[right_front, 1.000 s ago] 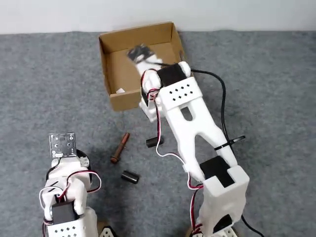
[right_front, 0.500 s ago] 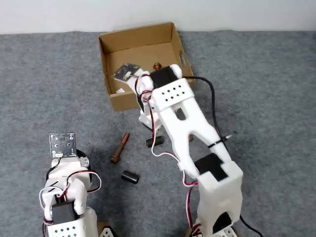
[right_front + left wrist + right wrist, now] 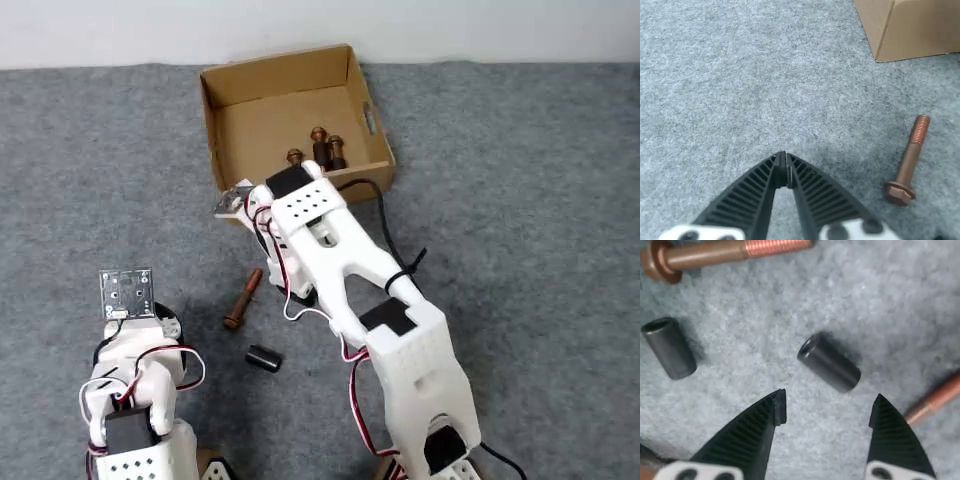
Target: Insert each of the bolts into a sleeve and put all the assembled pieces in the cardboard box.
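Three assembled bolt-and-sleeve pieces [image 3: 319, 146] stand in the cardboard box [image 3: 228, 110]. My right gripper [image 3: 829, 412] is open just above the carpet, and a black sleeve [image 3: 829, 362] lies slightly ahead of the gap between its fingers. A second sleeve [image 3: 669, 347] and a copper bolt [image 3: 725, 252] lie farther off, and another bolt's tip [image 3: 935, 397] shows beside one finger. From above, the right arm [image 3: 320, 230] covers that spot; a bolt [image 3: 243, 298] and a sleeve [image 3: 263, 358] lie beside it. My left gripper [image 3: 785, 167] is shut and empty, short of the bolt [image 3: 907, 162].
The grey carpet stretches open to the left and right of the arms. The box corner [image 3: 910, 25] stands beyond the bolt in the left wrist view. The left arm [image 3: 130, 390] sits low at the near left edge.
The right arm has swung back from over the box and come down over the loose parts on the carpet, uncovering the pieces in the box. The left arm has not moved.
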